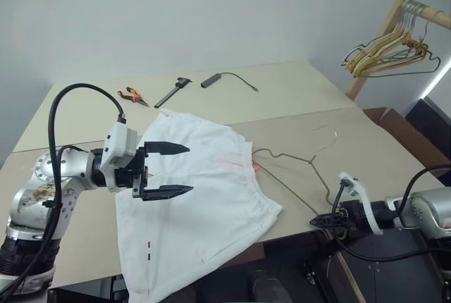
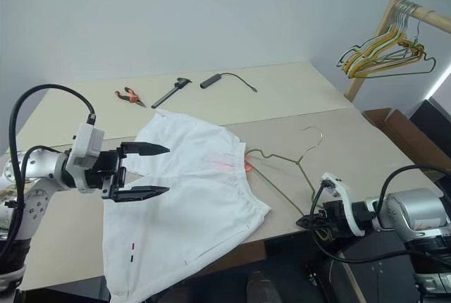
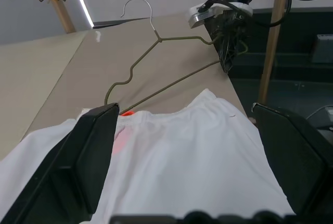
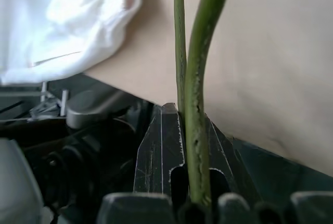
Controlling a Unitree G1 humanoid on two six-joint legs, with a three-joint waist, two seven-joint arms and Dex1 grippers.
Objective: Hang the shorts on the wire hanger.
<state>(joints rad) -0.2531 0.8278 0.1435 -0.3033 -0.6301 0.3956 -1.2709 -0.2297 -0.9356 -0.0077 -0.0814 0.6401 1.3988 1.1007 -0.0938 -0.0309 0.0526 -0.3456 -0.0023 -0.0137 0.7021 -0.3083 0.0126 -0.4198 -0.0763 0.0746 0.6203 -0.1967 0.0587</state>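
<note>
Seen from the head, the left gripper (image 1: pixel 168 170) hovered wide open over the shorts (image 1: pixel 204 197) on the surface (image 1: pixel 296 91), while, seen from its wrist, the right gripper (image 4: pixel 186 146) pinched the wire hanger (image 4: pixel 200 78), apparently mid-threading, a regrasp of the cloth likely next.

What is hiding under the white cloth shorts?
One end of the thin grey-green wire hanger slips under the white cloth shorts at the waistband, beside a small orange spot. Below lies the beige table. How far the wire reaches is covered.
</note>
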